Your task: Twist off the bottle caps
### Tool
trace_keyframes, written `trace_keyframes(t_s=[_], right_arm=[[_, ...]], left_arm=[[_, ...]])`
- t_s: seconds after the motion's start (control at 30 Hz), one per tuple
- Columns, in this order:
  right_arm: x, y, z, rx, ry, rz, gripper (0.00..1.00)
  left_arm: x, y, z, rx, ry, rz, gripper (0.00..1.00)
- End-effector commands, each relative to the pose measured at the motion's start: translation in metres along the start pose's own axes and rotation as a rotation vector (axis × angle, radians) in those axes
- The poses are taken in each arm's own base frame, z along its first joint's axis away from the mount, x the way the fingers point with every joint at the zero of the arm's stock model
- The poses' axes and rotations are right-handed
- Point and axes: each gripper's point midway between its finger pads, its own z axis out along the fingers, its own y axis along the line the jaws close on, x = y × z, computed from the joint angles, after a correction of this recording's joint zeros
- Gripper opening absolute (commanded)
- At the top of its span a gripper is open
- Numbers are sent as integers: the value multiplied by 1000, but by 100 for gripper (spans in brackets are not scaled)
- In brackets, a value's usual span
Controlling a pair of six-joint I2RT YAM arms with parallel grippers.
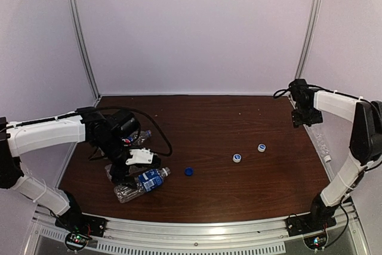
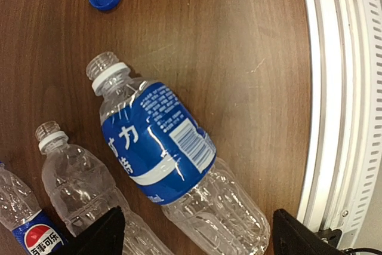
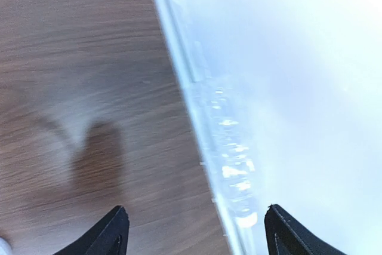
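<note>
Judging by the table (image 1: 239, 195), most of the work looks done. Three caps lie loose on the dark wood: a blue cap (image 1: 188, 171) just toward 7 o'clock of the middle, with a white cap (image 1: 237, 157) and a second white cap (image 1: 261, 147) out toward 3 o'clock, well apart from the bottles.

Three bottles lie on their sides in a cluster at about 8 o'clock. The blue-label bottle (image 2: 161, 141) and the plain bottle (image 2: 77, 177) both show bare threaded necks with a white collar ring. The Pepsi bottle (image 2: 27, 225) has its neck out of the wrist view, so I cannot tell whether it is capped.

At the 3 o'clock edge a blurred, clear crinkled shape, probably the fourth bottle (image 3: 230, 171), lies along the wall. I cannot tell whether it is capped; it may be the one left.

The bottles are thin, ribbed, glossy plastic, dented and likely to roll. The caps are small ridged discs.

The left gripper (image 2: 196, 234) hangs over the blue-label bottle, fingers spread wide, gripping nothing. The right gripper (image 3: 194, 231) hovers by the wall, fingers well apart and empty.
</note>
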Motion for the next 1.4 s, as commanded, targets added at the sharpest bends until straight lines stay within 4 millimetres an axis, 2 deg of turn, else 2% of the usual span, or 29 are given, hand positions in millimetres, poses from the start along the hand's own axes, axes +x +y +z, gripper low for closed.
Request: trace_keyframes(t_s=[0.0,0.1,0.23,0.4,0.47,0.57,0.8,0.93,1.0,1.37], right_arm=[[3,-71,21,379,66,-72,80],[-3,-86,39,415,91,-52,78],[-16,-82,59,446,112,-120,77],[-7,-80,91,480,190,-200,75],[-2,-71,101,429,203,-200,75],[3,-54,109,326,191,-171,74],[14,-50,131,329,240,-202,75],[34,-46,149,326,304,-221,75],[41,-46,154,327,327,-229,74],[53,-62,168,357,371,-218,74]], left_arm=[[-13,-1,-16,-6,-50,42,87],[-21,5,-23,-27,-70,46,87],[-26,8,-28,-39,-84,49,87],[-25,7,-26,-28,-78,45,87],[-26,7,-24,-20,-75,43,87],[-29,9,-22,-10,-74,41,87],[-38,17,-23,-13,-79,39,87],[-39,17,-22,-10,-76,40,87],[-39,17,-22,-11,-76,40,87],[-38,14,-22,-3,-79,45,87]])
